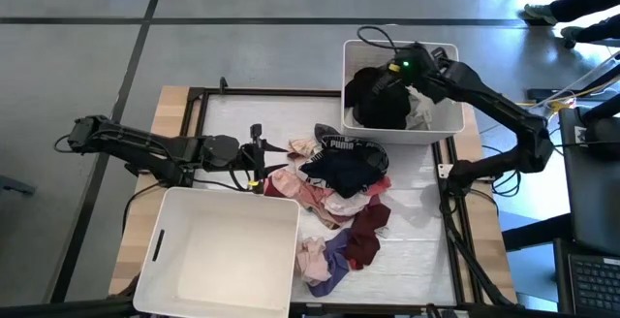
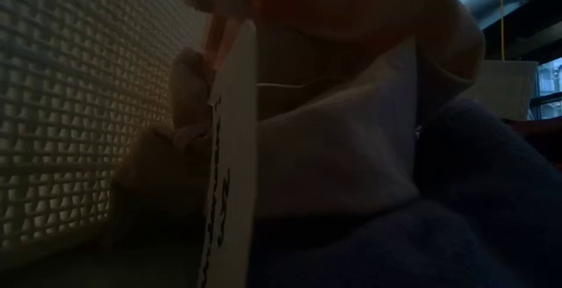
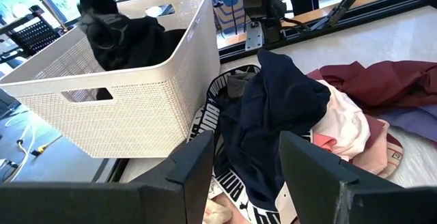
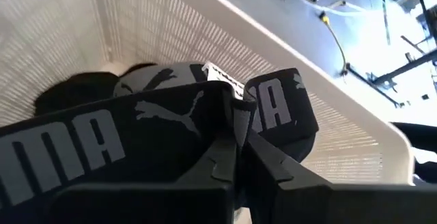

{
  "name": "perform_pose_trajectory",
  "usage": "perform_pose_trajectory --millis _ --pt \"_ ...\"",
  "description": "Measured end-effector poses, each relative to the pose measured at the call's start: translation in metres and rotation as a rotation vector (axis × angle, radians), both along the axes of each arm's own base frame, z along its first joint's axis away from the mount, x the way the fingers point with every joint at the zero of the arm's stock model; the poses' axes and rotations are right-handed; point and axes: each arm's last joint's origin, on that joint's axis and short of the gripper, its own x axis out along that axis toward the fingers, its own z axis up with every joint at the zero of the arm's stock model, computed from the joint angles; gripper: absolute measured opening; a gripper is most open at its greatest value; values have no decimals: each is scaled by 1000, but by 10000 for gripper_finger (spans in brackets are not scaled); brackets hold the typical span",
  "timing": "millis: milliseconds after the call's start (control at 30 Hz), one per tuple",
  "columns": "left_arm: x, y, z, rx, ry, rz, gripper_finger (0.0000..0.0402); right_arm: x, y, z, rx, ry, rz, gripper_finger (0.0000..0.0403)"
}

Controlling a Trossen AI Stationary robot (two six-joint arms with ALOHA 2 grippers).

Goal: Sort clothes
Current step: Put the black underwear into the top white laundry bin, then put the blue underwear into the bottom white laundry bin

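Note:
The clothes lie in a mixed heap [image 1: 339, 192] of black, pink, maroon and purple pieces on the table's middle; a navy piece [image 3: 273, 115] tops it. My right gripper [image 4: 239, 142] is over the far right white bin [image 1: 450, 126], shut on a black garment [image 1: 373, 90] with a PUMA waistband. More dark clothes [image 3: 136, 43] lie in that bin. My left gripper [image 3: 246, 162] stands open at the heap's left edge, pointing at it, with nothing between its fingers. My right gripper pinches the black garment between its two shut fingers at the waistband with the grey letters [image 4: 235, 111]. The fingers slant down from above into the bin. The garment hangs below them [image 3: 102, 5], its lower part down among the dark clothes in the bin.
A second white bin [image 1: 170, 260] stands at the table's near left, beside my left arm [image 1: 145, 148]. In the low view its lattice wall [image 2: 70, 104] and pale cloth [image 2: 351, 147] fill the picture. People's feet [image 1: 557, 13] show on the floor beyond the far right corner.

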Motion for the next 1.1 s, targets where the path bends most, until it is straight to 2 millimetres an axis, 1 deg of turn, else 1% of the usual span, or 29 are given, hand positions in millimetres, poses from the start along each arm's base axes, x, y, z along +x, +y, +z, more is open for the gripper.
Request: perform_pose_trajectory --millis 67,133,300,433,533,600,700,800,900,933,1000,1100 --pt "0 0 0 0 0 0 159 5 -6 -7 21 14 -13 26" --pt "0 0 0 0 0 0 159 11 -10 -14 42 27 -12 44" --pt "0 0 0 0 2 0 159 20 -16 -27 80 72 -3 117" --pt "0 0 0 1 5 0 159 20 -15 -27 82 100 16 178" --pt "0 0 -1 2 13 0 159 13 -9 -19 65 94 33 212" --pt "0 0 -1 1 13 0 159 8 1 -8 39 64 51 228" --pt "0 0 -1 2 13 0 159 -2 21 9 0 1 98 242" --pt "0 0 -1 8 8 -2 159 -13 47 26 -26 -91 182 245" --pt "1 0 3 7 -28 -3 159 -19 73 37 -4 -194 293 244" --pt "1 0 4 3 -38 -2 159 -20 81 38 -1 -218 336 244" --pt "1 0 4 2 -46 -2 159 -20 97 35 4 -238 417 244" --pt "1 0 5 -2 -51 -1 159 -18 116 17 6 -252 523 244"
